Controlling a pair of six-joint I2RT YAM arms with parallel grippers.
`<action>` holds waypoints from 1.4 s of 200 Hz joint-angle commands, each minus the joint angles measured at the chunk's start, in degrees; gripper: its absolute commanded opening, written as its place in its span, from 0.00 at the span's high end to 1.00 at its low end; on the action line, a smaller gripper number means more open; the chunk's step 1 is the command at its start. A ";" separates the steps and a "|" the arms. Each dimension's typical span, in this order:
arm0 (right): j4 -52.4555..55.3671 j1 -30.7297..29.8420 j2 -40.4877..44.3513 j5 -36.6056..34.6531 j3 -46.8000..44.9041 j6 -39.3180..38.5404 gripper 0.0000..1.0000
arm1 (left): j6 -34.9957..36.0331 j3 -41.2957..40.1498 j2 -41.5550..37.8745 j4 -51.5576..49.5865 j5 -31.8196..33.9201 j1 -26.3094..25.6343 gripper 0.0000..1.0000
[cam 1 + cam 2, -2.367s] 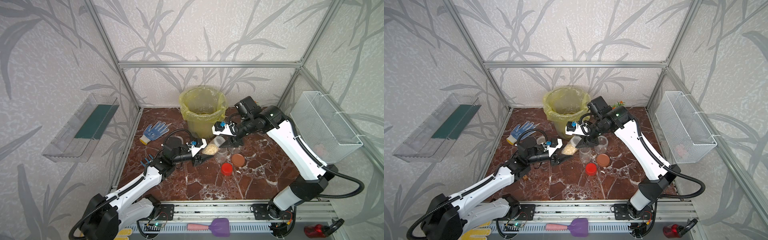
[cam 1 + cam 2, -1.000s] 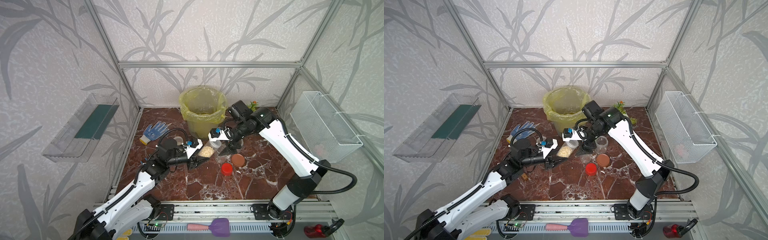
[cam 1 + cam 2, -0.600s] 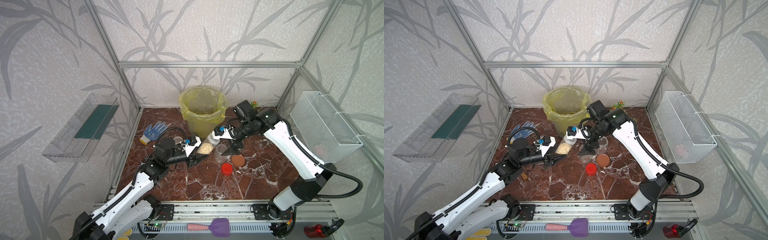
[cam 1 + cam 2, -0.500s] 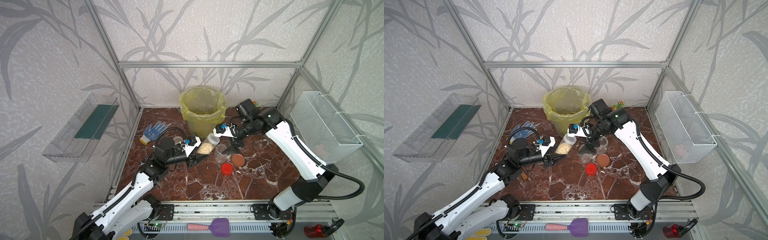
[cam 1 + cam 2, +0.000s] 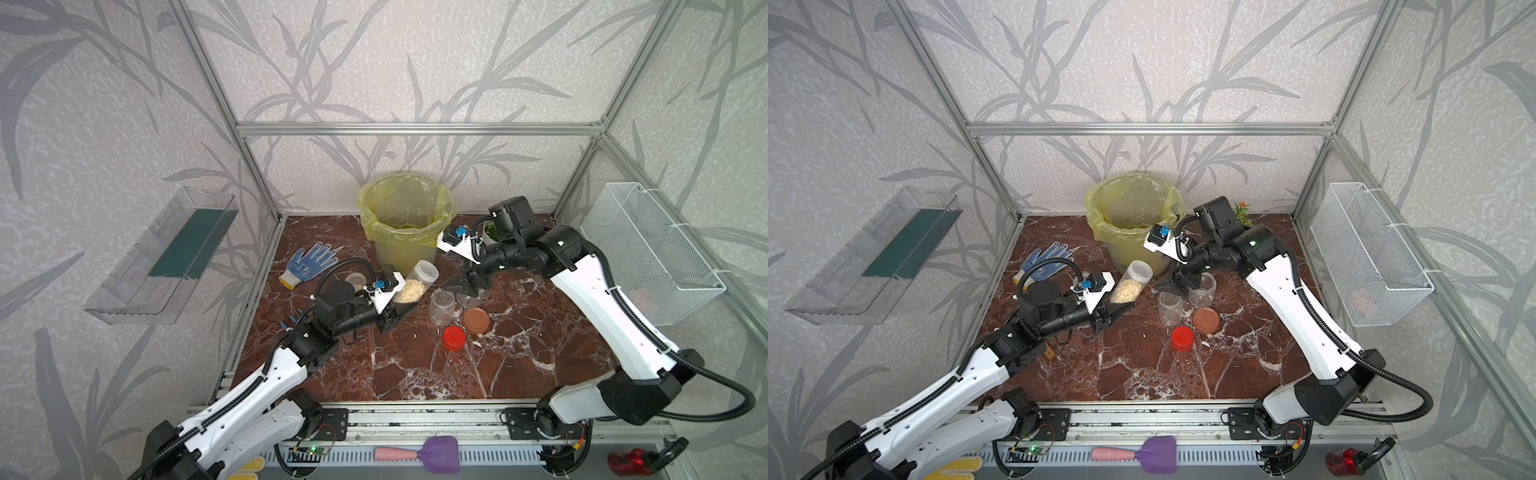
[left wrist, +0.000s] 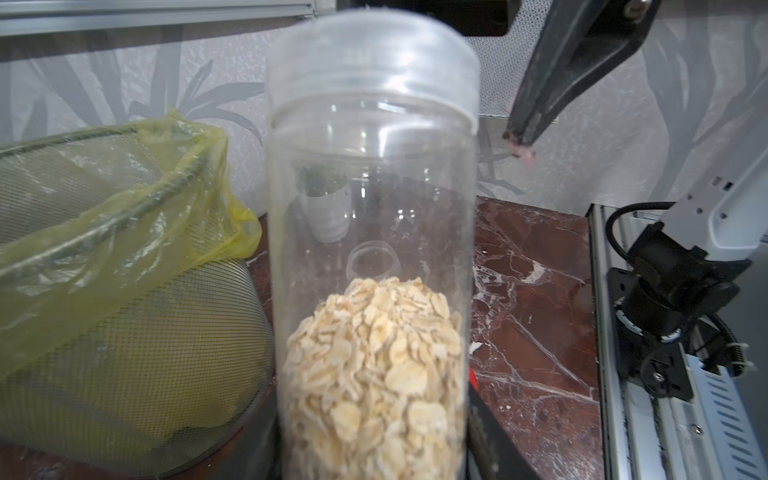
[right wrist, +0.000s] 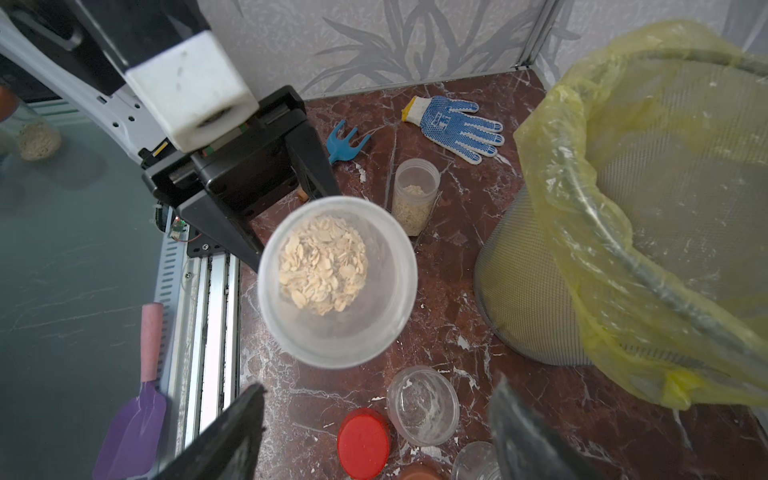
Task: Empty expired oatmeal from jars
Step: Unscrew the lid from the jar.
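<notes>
In a top view, the left gripper point(image 5: 398, 309) is clamped on the base of the slim jar point(image 5: 417, 281). The jar, half full of oatmeal point(image 5: 409, 290), is tilted with its long axis toward 1 o'clock. The right gripper point(image 5: 465, 286) hangs at 3 o'clock from the clear lid point(image 5: 427, 269), jaws apart and empty. The lid seems to be on, but this is hard to confirm.

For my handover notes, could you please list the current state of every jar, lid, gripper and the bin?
held jar: tilted, clear lid on, part full of oatmeal.
left gripper: shut on held jar.
right gripper: open, empty.
second oatmeal jar: upright, part full.
front empty jar: upright, lidless.
rear empty jar: upright, lidless.
red lid: off, lying flat.
brown lid: off, lying flat.
bin: upright, bagged, oatmeal inside.
</notes>
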State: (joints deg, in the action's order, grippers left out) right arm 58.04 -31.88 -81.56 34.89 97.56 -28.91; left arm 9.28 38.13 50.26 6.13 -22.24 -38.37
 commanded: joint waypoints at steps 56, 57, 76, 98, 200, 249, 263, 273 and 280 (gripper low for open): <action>-4.66 0.50 6.76 -8.45 0.94 44.04 0.42 | 2.91 -0.80 -0.35 6.18 22.25 -6.93 1.00; -4.59 0.50 6.81 -9.02 0.86 44.82 0.42 | 2.97 -0.87 -0.25 6.40 22.64 -7.18 1.00; -4.83 0.45 7.39 -10.43 -2.20 56.26 0.41 | 3.98 -0.69 1.69 5.89 26.19 -9.88 1.00; -8.00 -0.82 8.84 -11.36 -6.76 68.99 0.39 | 4.61 -0.46 3.39 6.50 30.52 -11.52 1.00; -9.56 -9.16 4.89 -20.22 -3.13 75.51 0.22 | 9.75 -6.84 3.38 22.19 42.42 -14.54 1.00; -9.65 -11.66 -1.14 -20.88 1.94 76.59 0.20 | 9.64 -7.84 3.80 25.06 41.83 -14.72 1.00; -9.45 -12.51 -2.58 -20.58 3.58 76.63 0.19 | 9.54 -8.25 3.72 25.17 41.74 -14.72 1.00; -9.21 -12.98 -3.39 -20.51 4.74 76.47 0.19 | 9.44 -8.33 3.57 24.92 41.80 -14.72 1.00; -9.19 -13.31 -3.76 -20.60 5.36 76.33 0.20 | 9.44 -8.42 3.44 24.83 41.75 -14.72 1.00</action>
State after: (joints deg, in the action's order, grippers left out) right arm 49.36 -43.88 -84.07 14.98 99.81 47.18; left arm 17.65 29.85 54.17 27.03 19.57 -52.84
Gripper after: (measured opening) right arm 0.805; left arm 0.496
